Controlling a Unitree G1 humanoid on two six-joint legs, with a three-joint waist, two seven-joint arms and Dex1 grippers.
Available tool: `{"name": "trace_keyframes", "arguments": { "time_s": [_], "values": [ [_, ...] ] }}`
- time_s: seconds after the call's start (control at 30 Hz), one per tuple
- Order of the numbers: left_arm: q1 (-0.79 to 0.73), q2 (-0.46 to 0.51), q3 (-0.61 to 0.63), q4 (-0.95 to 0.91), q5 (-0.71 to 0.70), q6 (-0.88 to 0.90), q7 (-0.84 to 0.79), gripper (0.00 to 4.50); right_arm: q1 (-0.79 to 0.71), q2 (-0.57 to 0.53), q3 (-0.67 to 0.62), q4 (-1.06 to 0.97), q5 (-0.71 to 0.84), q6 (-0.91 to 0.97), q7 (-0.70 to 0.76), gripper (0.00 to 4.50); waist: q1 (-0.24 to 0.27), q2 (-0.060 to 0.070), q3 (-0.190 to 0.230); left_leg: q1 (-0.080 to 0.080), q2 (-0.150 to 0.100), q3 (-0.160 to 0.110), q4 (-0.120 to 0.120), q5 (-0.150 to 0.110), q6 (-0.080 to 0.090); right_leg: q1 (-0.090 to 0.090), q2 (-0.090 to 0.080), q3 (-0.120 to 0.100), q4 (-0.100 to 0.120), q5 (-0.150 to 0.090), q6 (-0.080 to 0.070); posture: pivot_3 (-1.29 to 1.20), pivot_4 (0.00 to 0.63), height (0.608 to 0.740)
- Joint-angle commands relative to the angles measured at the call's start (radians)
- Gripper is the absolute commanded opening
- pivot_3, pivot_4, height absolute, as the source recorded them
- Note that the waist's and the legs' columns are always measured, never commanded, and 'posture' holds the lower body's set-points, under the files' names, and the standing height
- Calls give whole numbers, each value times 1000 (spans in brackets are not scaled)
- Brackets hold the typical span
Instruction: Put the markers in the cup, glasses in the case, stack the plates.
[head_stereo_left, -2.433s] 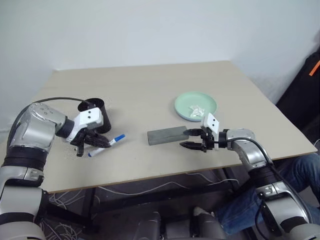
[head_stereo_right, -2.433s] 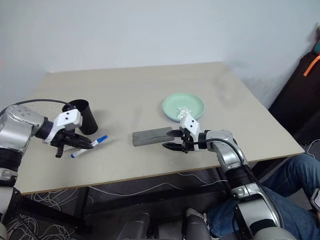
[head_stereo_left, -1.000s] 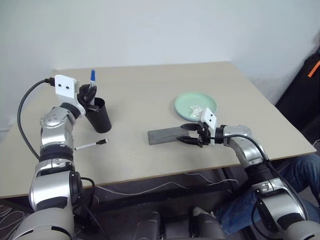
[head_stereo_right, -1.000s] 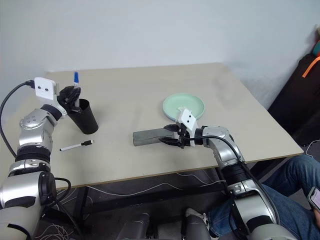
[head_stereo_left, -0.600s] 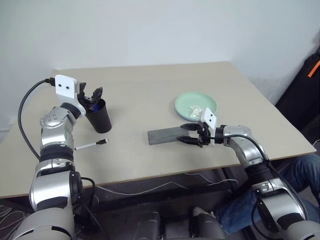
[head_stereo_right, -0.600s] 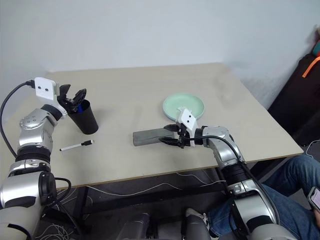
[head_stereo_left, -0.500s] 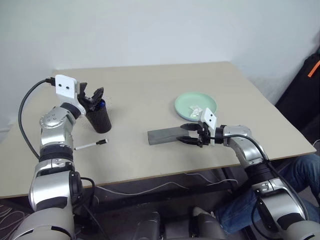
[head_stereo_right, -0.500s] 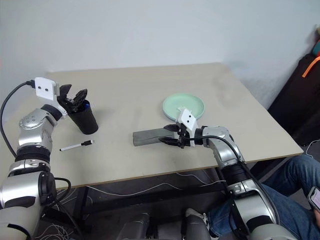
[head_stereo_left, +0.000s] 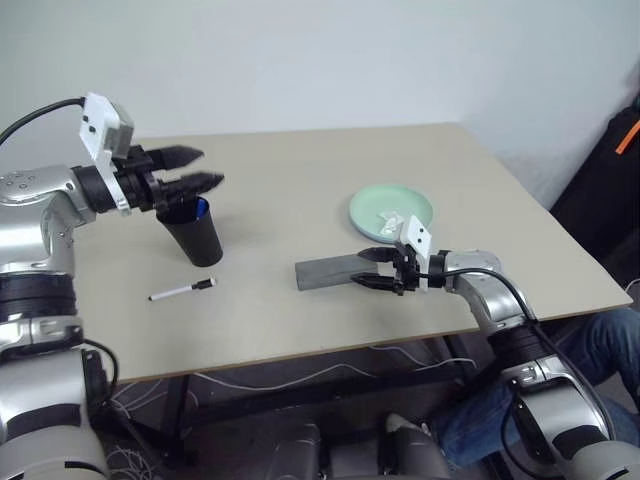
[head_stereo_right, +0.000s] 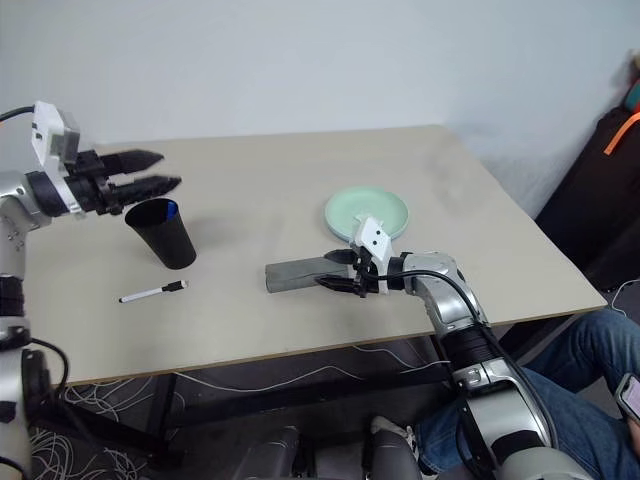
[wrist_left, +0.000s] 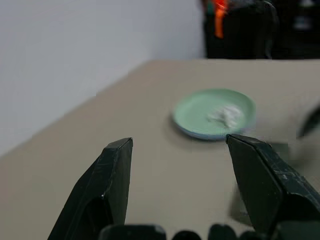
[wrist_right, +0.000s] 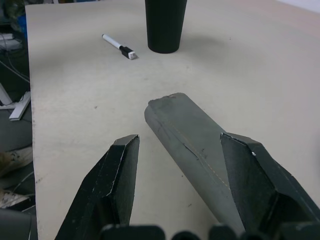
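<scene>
The black cup (head_stereo_left: 197, 233) stands upright at the table's left, and a blue-capped marker (head_stereo_left: 201, 208) shows inside its rim. My left gripper (head_stereo_left: 200, 168) hovers just above the cup, open and empty, pointing nearly level. A second marker (head_stereo_left: 182, 290) with a dark tip lies flat in front of the cup. My right gripper (head_stereo_left: 364, 269) is open, its fingers on either side of the right end of the closed grey case (head_stereo_left: 334, 270). Behind it sits a mint green plate (head_stereo_left: 415, 205) holding a white scrap (head_stereo_left: 393, 217). The glasses are out of view.
The table (head_stereo_left: 300, 170) stretches open and bare at the back and middle. A person's leg in jeans (head_stereo_left: 600, 350) is at the lower right, and a black bag (head_stereo_left: 610, 170) stands by the table's right side. Cables hang under the front edge.
My left gripper opened and dropped the blue-capped marker into the cup, then rose and swung from pointing down to nearly level. The right gripper and the case kept still.
</scene>
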Motion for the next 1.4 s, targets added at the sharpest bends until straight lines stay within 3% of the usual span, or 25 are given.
{"name": "trace_keyframes", "arguments": {
  "time_s": [0.03, 0.17, 0.37, 1.1, 1.4],
  "values": [
    [44, 60, -76, -89, 40, 15, -86, 3117, -32, 2, -18, -22, 13, -12, 2, 2817, 0, 0, 0, 0, 0, 0, -1, 0, 0, -1, 0, 0, 0, 0, 0, 0, 0, 721],
    [66, 114, -204, -38, 191, -34, -92, 3117, -33, 0, -18, -20, 11, -14, 1, 2817, 1, 0, 0, 0, 1, 0, -1, 0, 0, -1, 1, 0, 0, 0, 0, 0, 0, 721],
    [18, 127, -300, 91, 311, -97, -131, 4480, -33, -1, -14, -17, 7, -16, 1, 2817, 2, 0, 0, 0, 1, 0, -2, 0, 0, -2, 0, 0, -1, 0, 0, 0, 0, 721],
    [-195, 4, -467, 590, 611, -311, -192, 4480, -40, 7, -8, 2, -8, -24, -4, 2817, 1, -1, 0, -1, 0, 3, -5, 0, 0, -2, 0, 1, -3, 0, 0, 0, 0, 721],
    [-275, -69, -506, 762, 708, -375, -144, 4480, -41, 9, -6, 2, -10, -23, -6, 2817, 1, -1, 0, -1, 0, 3, -4, 0, 0, -1, 0, 1, -3, 0, 0, 0, 0, 721]
  ]
}}
